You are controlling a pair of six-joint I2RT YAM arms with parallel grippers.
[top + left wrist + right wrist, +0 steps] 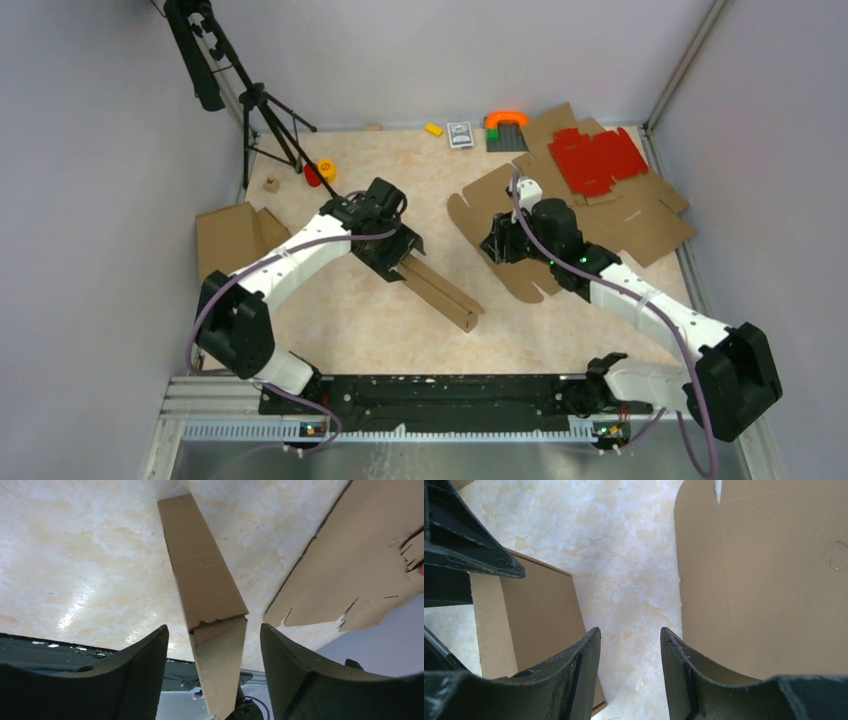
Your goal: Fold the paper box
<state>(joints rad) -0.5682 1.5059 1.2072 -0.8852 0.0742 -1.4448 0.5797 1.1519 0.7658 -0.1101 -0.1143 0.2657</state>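
Observation:
The paper box (640, 225) lies flat on the right half of the table, a large brown die-cut sheet with rounded tabs. It also shows in the left wrist view (360, 565) and the right wrist view (769, 580). My right gripper (497, 245) is open and empty, well above the bare table at the sheet's left edge (630, 632). My left gripper (400, 255) is open. A long folded brown cardboard strip (445, 290) runs between its fingers (212, 630) with a gap on each side (205, 575). Its end shows in the right wrist view (534, 615).
A red die-cut sheet (595, 160) lies on the paper box's far part. Another brown cardboard piece (235, 235) lies at the left edge. A black tripod (260, 110) stands at the back left. Small items line the back: yellow block (433, 129), card deck (459, 134), orange-and-grey piece (507, 130).

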